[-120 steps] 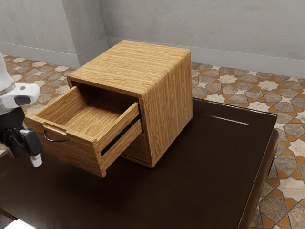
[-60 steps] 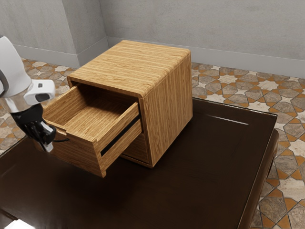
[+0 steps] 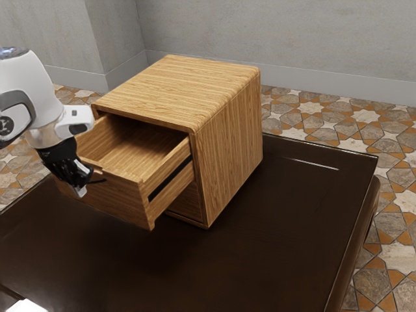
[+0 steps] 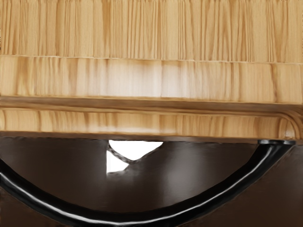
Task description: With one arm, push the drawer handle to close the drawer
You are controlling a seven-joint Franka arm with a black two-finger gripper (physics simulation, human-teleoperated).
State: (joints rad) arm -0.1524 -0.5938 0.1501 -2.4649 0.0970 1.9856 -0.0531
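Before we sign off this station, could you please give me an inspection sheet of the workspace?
Surface: dark, glossy table, with light reflections.
Job's things: wooden cabinet upright on the table; upper drawer partly open, its inside visible; curved black handle on the drawer's front.
Clutter: a bright white patch at the exterior view's lower left, cut off, cannot tell what it is.
Gripper: black gripper at the drawer's front, by the handle; contact cannot be told.
Cables: nothing seen.
Surroundings: grey walls, patterned tile floor.
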